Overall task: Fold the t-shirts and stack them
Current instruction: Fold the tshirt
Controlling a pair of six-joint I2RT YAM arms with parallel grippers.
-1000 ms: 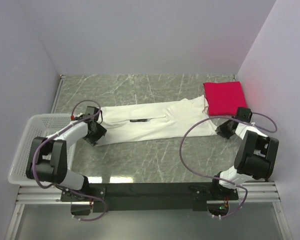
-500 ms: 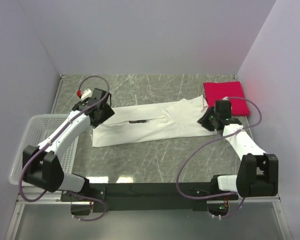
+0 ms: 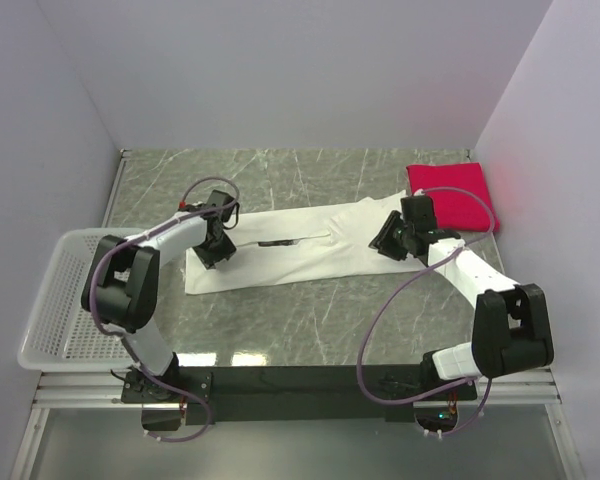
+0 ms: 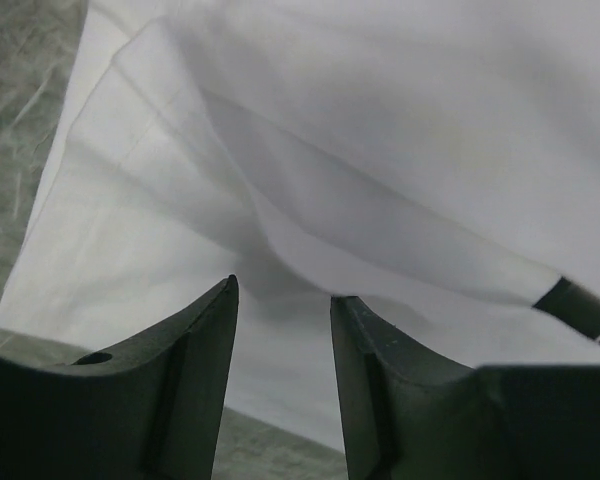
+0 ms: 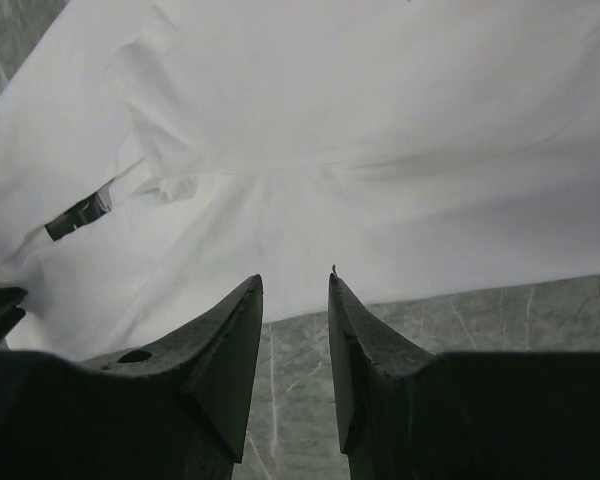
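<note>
**White t-shirt in a long band: both arms move in over its ends**

White t-shirt (image 3: 300, 255) lies flat on the worktop (image 3: 280, 180), folded lengthwise into a long band. The red t-shirt (image 3: 450, 190), already a folded square, sits just beside its far right corner. The basket (image 3: 55, 340) stands off its left end. Within the last second both arms have left the near corners of the band and come in over the cloth itself. The left arm (image 3: 170, 235) is now above the left end and the right arm (image 3: 460, 265) above the right end. The band has barely shifted meanwhile. In both wrist views the jaws stand apart, with cloth beneath them and nothing between them, so neither pair grips anything. On this evidence the lengthwise fold looks complete, and the arms appear to be positioning for a crosswise fold. Stacking with the red t-shirt is not yet done.
</note>
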